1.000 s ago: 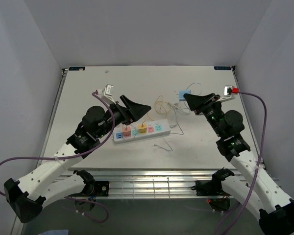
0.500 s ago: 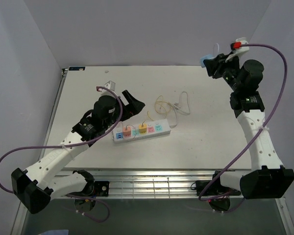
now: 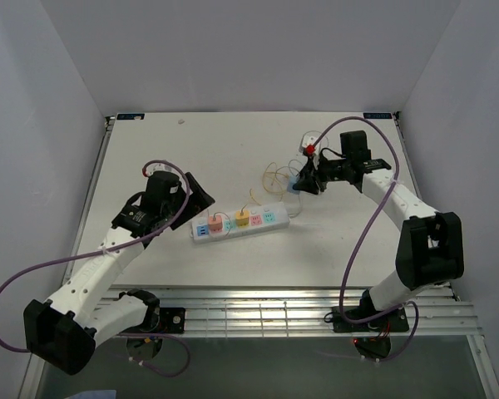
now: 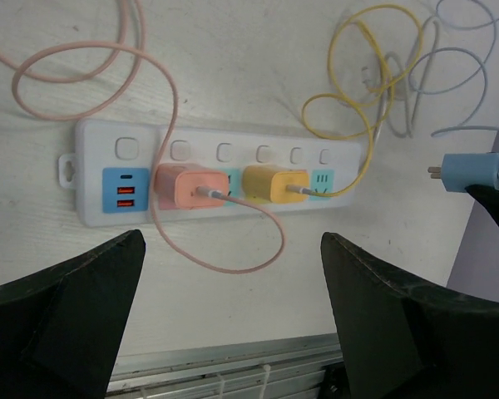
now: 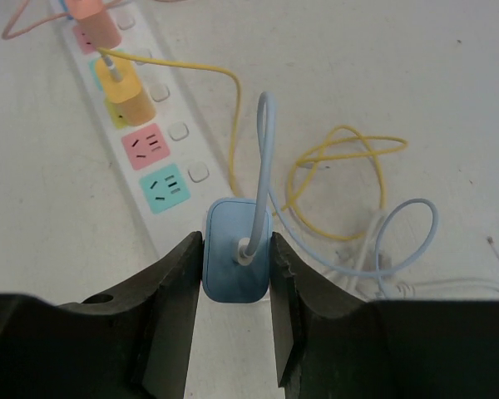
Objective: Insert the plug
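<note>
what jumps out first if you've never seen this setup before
The blue plug pinched in the right gripper stands out first, held just off the free-socket end of the power strip at mid-table. Next come the pink plug and yellow plug, already seated in the strip, with their cables looping behind. The left gripper is wide open near the strip's other end.

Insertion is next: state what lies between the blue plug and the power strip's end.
The yellow cable and the strip's white cord cross between blue plug and power strip; left wrist view shows it.
</note>
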Controlling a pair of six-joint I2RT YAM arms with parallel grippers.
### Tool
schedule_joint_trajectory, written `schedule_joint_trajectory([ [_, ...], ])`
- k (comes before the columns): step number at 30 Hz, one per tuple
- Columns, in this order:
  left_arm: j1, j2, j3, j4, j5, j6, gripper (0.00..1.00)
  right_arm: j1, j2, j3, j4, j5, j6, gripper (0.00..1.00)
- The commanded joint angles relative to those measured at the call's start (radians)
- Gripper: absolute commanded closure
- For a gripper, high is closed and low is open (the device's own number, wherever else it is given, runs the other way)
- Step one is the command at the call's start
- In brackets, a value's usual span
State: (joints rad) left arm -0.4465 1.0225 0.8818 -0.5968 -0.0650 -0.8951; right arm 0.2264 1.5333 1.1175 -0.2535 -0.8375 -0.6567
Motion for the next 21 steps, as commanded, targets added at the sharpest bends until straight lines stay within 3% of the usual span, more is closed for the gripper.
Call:
schedule_joint_trajectory([
  [1, 0.040, -0.012, -0.038, -0.070, 0.062, 0.008, 0.02, 0.028, 0.048, 0.103, -0.231, -0.158, -0.346, 0.92],
  [4, 0.069, -0.018, -0.098, -0.075, 0.095, -0.005, 0.02, 0.079, 0.082, 0.131, -0.271, -0.123, -0.369, 0.92],
  [9, 0.101, -0.068, -0.179, -0.051, 0.142, -0.016, 0.02, 0.174, 0.082, 0.067, -0.198, -0.060, -0.371, 0.92],
  [17, 0.109, -0.050, -0.260, 0.008, 0.189, -0.028, 0.02, 0.247, 0.131, 0.068, -0.188, 0.037, -0.345, 0.92],
  [21, 0.111, -0.030, -0.265, 0.040, 0.180, -0.039, 0.02, 0.268, 0.166, 0.099, -0.239, 0.043, -0.411, 0.92],
])
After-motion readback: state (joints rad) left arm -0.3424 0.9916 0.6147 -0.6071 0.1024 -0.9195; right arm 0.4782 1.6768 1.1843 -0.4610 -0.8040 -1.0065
